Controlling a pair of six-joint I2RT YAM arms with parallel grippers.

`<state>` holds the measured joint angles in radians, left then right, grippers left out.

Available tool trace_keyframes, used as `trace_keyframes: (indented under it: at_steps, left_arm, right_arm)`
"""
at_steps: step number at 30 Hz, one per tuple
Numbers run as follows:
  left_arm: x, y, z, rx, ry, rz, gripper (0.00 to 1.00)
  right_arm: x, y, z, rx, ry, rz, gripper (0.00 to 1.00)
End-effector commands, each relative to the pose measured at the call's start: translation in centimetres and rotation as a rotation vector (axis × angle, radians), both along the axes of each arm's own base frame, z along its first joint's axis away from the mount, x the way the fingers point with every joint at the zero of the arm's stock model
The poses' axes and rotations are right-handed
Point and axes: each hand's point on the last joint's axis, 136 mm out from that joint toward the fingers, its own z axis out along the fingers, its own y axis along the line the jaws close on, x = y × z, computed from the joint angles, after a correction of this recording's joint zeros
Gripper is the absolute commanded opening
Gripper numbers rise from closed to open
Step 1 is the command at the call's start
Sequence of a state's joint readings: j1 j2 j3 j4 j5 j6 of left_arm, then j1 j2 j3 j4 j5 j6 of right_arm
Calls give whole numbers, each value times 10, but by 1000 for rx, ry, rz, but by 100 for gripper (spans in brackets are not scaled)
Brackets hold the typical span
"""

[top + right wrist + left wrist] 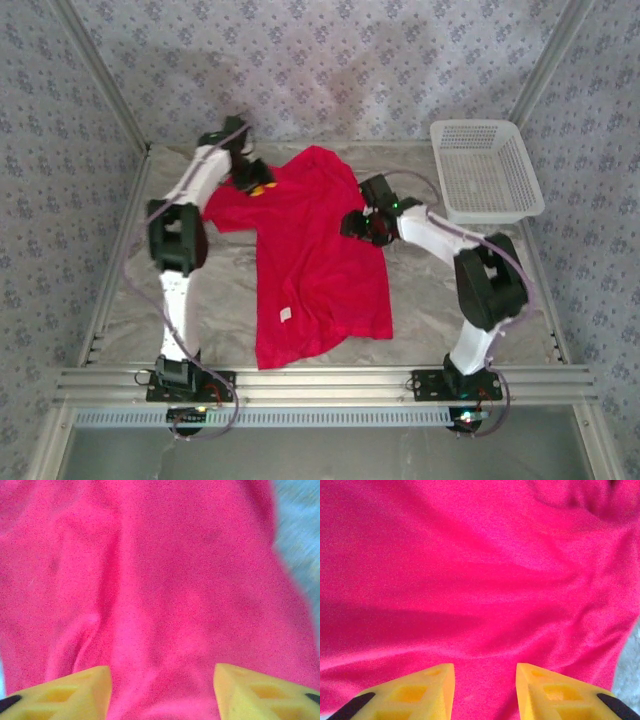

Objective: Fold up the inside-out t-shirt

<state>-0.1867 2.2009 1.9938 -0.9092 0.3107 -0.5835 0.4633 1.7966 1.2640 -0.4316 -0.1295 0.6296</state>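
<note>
A plain bright red short-sleeved cloth t-shirt (pixel 315 260) lies spread on a table covered with a crinkled grey sheet (pixel 440 300). Its long axis runs from the near edge of the table toward the far wall. The uneven bottom hem lies at the near end, close to the arm bases, and the shoulder end points away from them. One short sleeve spreads out to the left at the far end. A small white tag (pixel 285 315) shows on the cloth near the hem, left of the middle.

The fabric is soft and matte, with shallow folds and ripples across it rather than sharp creases. A white plastic lattice basket (pixel 485 170), rectangular with sloping walls, sits at the far right of the table, apart from the shirt.

The left gripper (pixel 255 183) is over the far left part of the shirt, by the sleeve. In the left wrist view its yellow wedge-shaped fingers (pixel 435 685) stand a modest gap apart, with red cloth seen flat between and beyond them.

The right gripper (pixel 358 222) is at the shirt's right edge, about midway along it. Its yellow fingers (pixel 80 690) stand wider apart over rippled red cloth, with nothing pinched.
</note>
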Motion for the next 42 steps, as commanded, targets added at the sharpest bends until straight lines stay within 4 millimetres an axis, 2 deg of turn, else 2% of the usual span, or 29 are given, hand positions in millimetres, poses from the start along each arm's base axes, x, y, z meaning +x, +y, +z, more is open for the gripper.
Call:
trace_keyframes:
  at_steps: [1,6,10,12,16,19,20,23,24,25,26,27,30,34,36,38,39,40,41,42]
  left_arm:
    - [-17,15,-7,-6,-41,44,38]
    - [-44,40,-59,-4,84,87,39]
    - [-55,67,-80,20,134,139,43]
    - [-51,77,-85,16,121,162,47]
    - [-51,94,-94,20,137,197,48]
    - [-52,108,-103,34,157,231,47]
    - [-50,112,-105,35,159,246,45]
    - [-46,127,-111,51,171,289,37]
    - [-43,132,-112,64,171,302,30]
    - [-40,138,-112,83,172,315,24]
    - [-34,146,-110,106,164,334,18]
    - [-34,151,-110,128,188,347,12]
    - [-17,162,-104,155,185,379,0]
    - [11,156,-91,154,142,365,0]
    - [25,149,-81,165,108,341,0]
    - [31,142,-73,178,92,312,0]
    - [31,140,-69,192,90,300,4]
    - [30,139,-64,206,86,290,10]
    - [26,138,-58,230,81,279,20]
    - [21,139,-52,259,78,272,28]
  right_arm:
    - [36,-11,-11,-32,51,8,65]
    - [111,-28,-13,22,42,-73,66]
    - [147,-31,-22,87,57,-109,68]
    - [159,-23,-26,117,57,-103,67]
    - [166,2,-39,188,82,-91,67]
    - [172,19,-50,228,81,-99,61]
    - [173,21,-54,229,87,-104,58]
    - [175,23,-58,248,93,-100,27]
    - [176,21,-53,251,91,-102,12]
    - [177,18,-47,250,82,-102,3]
    - [178,13,-38,240,69,-102,0]
    - [179,5,-25,220,44,-102,0]
    - [174,-25,17,97,-32,-110,0]
    - [162,-54,70,-58,-164,-135,0]
    - [155,-61,82,-112,-210,-138,0]
    - [152,-61,77,-110,-199,-128,4]
    - [149,-59,69,-101,-169,-120,9]
    - [147,-58,63,-91,-140,-103,21]
    - [144,-59,55,-97,-106,-97,44]
    - [139,-60,49,-114,-72,-87,56]
